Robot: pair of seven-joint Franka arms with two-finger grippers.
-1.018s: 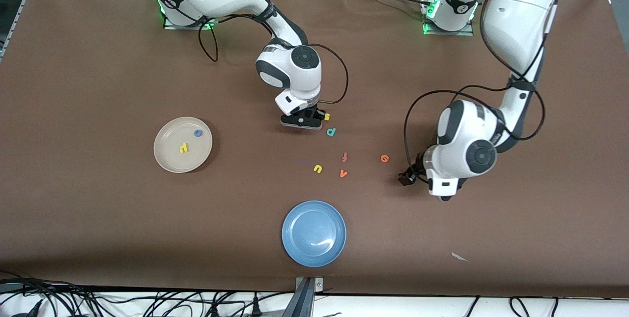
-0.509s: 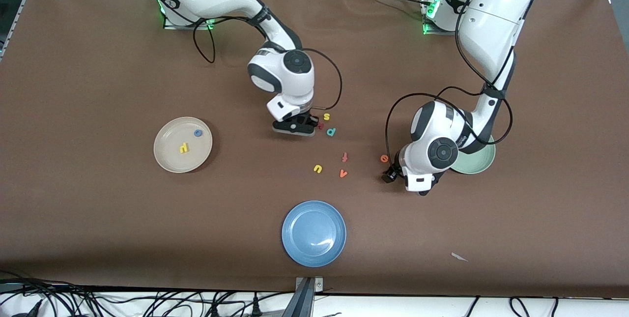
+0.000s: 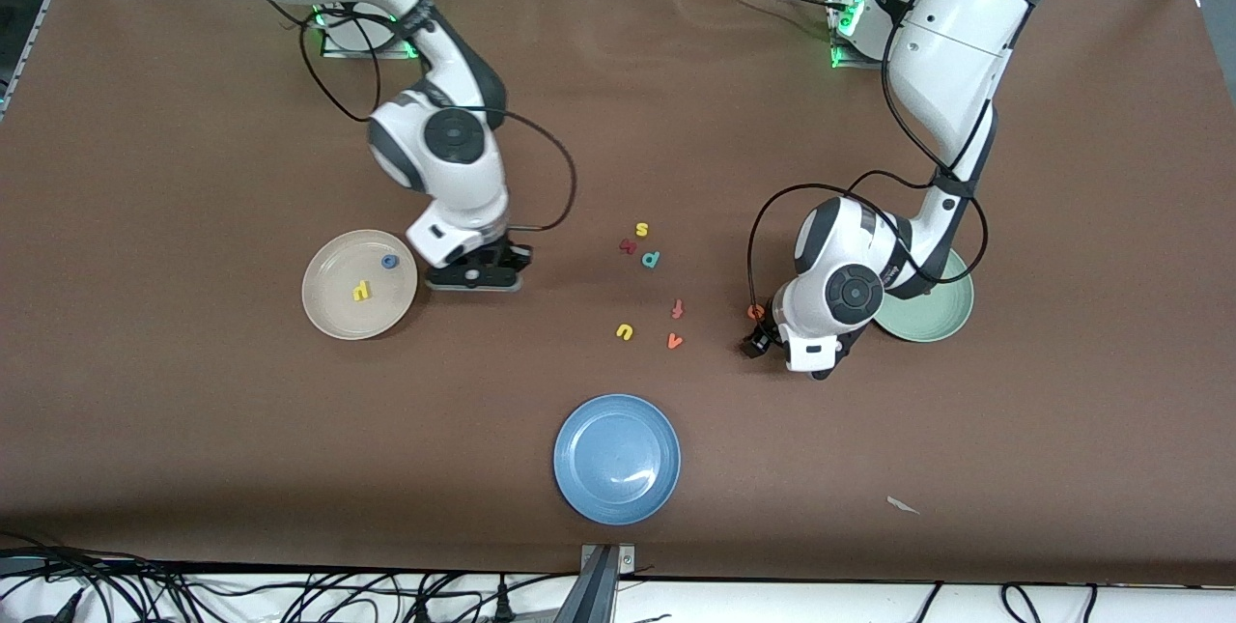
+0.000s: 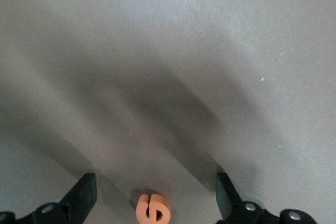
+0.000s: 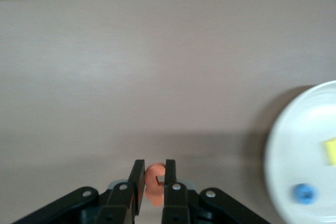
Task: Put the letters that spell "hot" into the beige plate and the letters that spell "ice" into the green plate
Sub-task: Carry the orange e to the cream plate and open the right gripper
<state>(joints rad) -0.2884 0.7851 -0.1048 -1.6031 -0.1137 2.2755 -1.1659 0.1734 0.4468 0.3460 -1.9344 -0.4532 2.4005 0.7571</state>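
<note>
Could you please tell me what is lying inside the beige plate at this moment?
The beige plate holds a yellow "h" and a blue "o", lying apart. The rest is bare; nothing covers the plate. The orange "t" is not in it.

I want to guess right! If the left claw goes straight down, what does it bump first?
Probably the orange "e". It lies on the table between the open left claw's fingers, though the gap above it is hard to judge.

Blue plate [image 3: 617, 459] nearest camera; yellow "u" [image 3: 625, 331], "s" [image 3: 641, 230], teal "p" [image 3: 651, 259] mid-table.
</note>
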